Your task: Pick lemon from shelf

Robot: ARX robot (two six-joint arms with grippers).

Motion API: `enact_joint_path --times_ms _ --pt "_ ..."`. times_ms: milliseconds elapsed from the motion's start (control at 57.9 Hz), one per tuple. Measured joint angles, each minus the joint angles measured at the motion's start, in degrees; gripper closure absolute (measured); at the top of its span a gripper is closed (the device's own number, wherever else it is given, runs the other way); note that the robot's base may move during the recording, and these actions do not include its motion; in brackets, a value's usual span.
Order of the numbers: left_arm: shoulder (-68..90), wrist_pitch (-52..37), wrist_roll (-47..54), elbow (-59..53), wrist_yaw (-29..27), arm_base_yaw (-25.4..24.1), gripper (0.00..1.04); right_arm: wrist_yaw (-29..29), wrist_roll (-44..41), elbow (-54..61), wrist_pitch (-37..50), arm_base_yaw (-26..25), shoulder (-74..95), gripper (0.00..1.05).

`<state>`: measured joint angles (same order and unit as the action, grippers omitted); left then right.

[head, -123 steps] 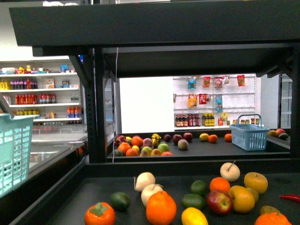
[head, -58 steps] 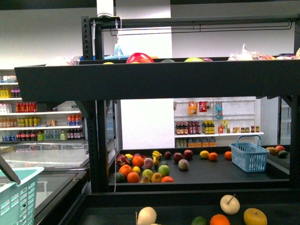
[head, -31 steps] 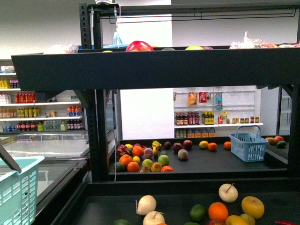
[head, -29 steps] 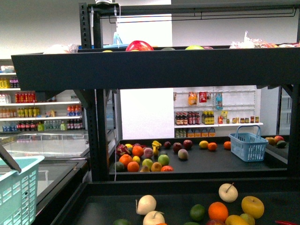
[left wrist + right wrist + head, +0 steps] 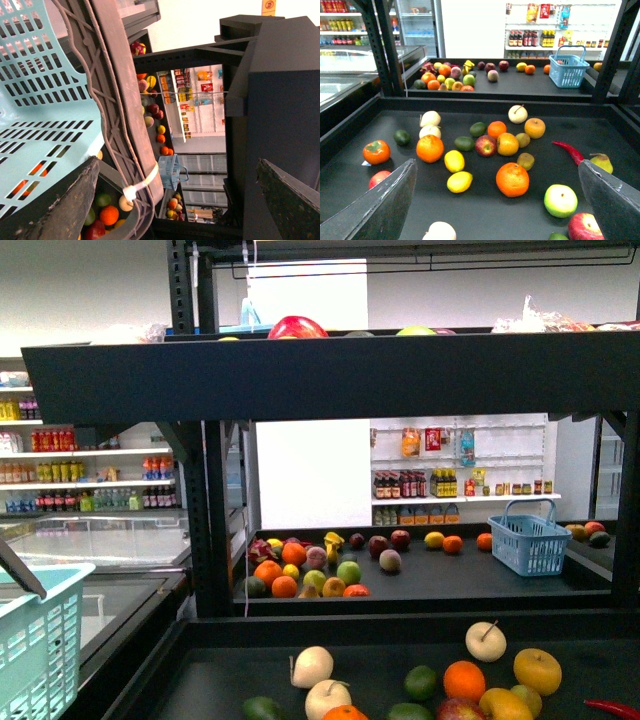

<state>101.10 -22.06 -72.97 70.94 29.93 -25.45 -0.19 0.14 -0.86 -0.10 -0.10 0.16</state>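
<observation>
The lemon (image 5: 454, 160) is a bright yellow oval lying on the near tier of the black shelf (image 5: 495, 104). A second, similar yellow oval (image 5: 459, 181) lies right beside it, and a big orange (image 5: 512, 179) is close by. My right gripper (image 5: 496, 164) hangs open above this tier, holding nothing, its fingers (image 5: 380, 205) spread wide to either side of the fruit. My left gripper (image 5: 177, 161) is open too, next to the rim of a teal basket (image 5: 40, 100). In the front view the lemon is out of view below the frame, and of my arms only the left gripper's tip shows.
Oranges, apples, limes, a persimmon (image 5: 376, 151) and a red chilli (image 5: 567, 150) are scattered over the same tier. A further tier carries more fruit and a blue basket (image 5: 530, 540). The upper tier's front lip (image 5: 330, 375) spans the front view. The teal basket (image 5: 35, 640) stands at the left.
The front view rose from the near tier's fruit up to the upper tier, then dipped slightly. The lemon, visible earlier, has dropped out of its frame.
</observation>
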Motion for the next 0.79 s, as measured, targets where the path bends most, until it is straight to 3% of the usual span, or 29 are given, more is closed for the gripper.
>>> enact_joint_path --times_ms 345,690,794 --pt "8.0 3.6 -0.7 9.7 -3.9 3.5 0.08 0.0 0.0 0.0 0.0 0.0 0.0 0.07" --pt "9.2 7.7 1.2 12.5 -6.4 4.0 0.08 0.0 0.0 0.0 0.0 0.0 0.0 0.07" --pt "9.7 9.0 1.9 12.6 -7.0 3.9 0.24 0.0 0.0 0.0 0.0 0.0 0.0 0.07"
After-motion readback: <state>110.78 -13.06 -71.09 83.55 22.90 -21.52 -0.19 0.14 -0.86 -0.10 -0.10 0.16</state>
